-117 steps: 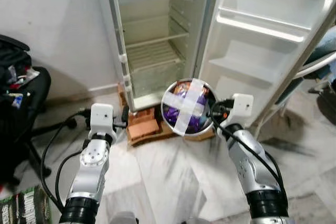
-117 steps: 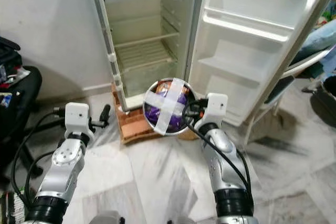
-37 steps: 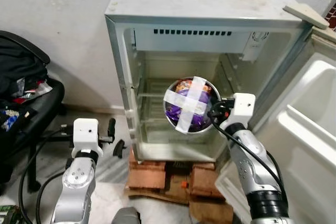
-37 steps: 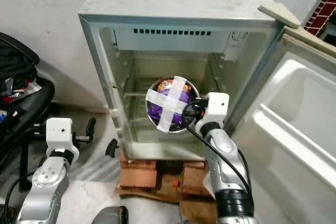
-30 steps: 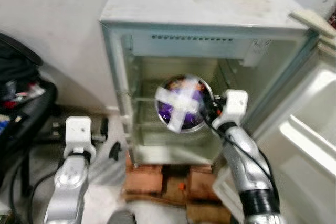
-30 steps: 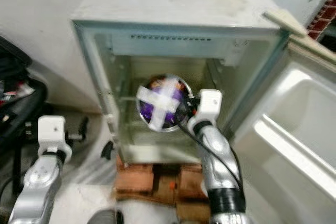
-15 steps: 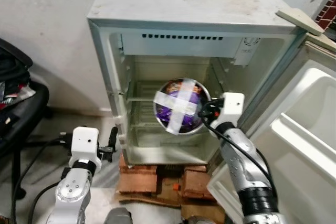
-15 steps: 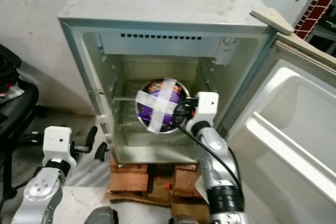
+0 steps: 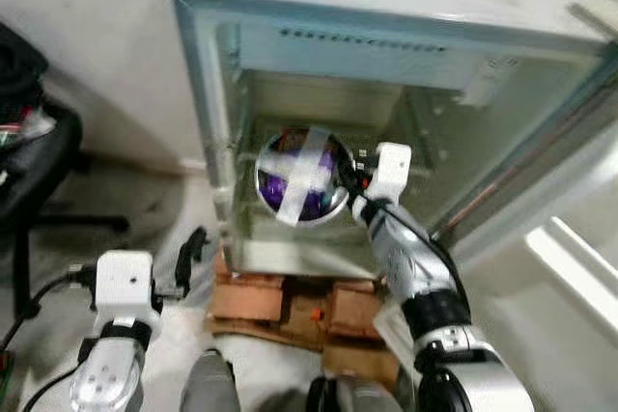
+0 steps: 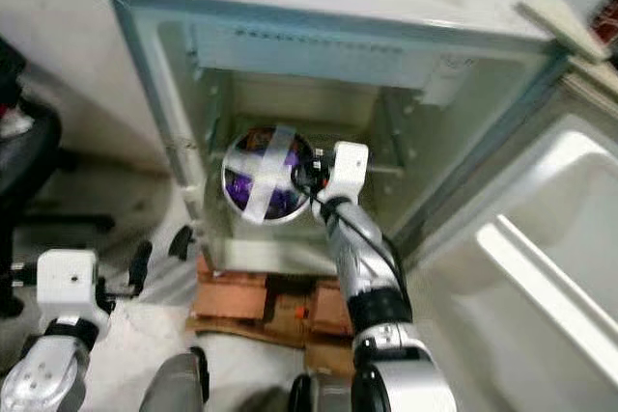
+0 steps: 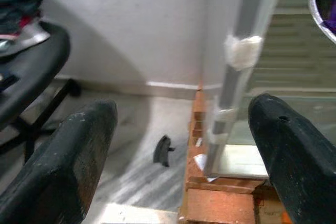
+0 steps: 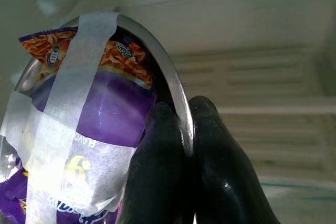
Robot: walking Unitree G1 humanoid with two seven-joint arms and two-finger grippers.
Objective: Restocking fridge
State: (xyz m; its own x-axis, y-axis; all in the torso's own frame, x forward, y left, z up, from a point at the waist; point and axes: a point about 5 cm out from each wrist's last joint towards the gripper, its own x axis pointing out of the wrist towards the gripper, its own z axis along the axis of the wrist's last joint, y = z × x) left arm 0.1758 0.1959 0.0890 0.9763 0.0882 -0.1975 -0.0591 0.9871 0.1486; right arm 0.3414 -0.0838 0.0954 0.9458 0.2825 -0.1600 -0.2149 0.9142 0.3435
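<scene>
A steel bowl (image 9: 300, 177) holds purple and orange snack packets under a white tape cross. My right gripper (image 12: 181, 129) is shut on the bowl's rim, one finger inside and one outside. It holds the bowl tilted on edge, just inside the open fridge (image 9: 319, 113) above the lower wire shelf (image 12: 273, 124). My left gripper (image 11: 173, 145) is open and low beside the fridge's left front corner, its fingers (image 11: 79, 156) spread wide with nothing between them.
The fridge stands on red bricks (image 9: 290, 306); its door (image 10: 541, 238) swings open to the right. A black office chair (image 9: 39, 161) with clutter sits to the left. A small dark scrap (image 11: 164, 150) lies on the marble floor.
The view has come closer to the fridge and tilted down. My right arm has pushed the bowl forward into the fridge opening. The left arm has sunk lower in the picture.
</scene>
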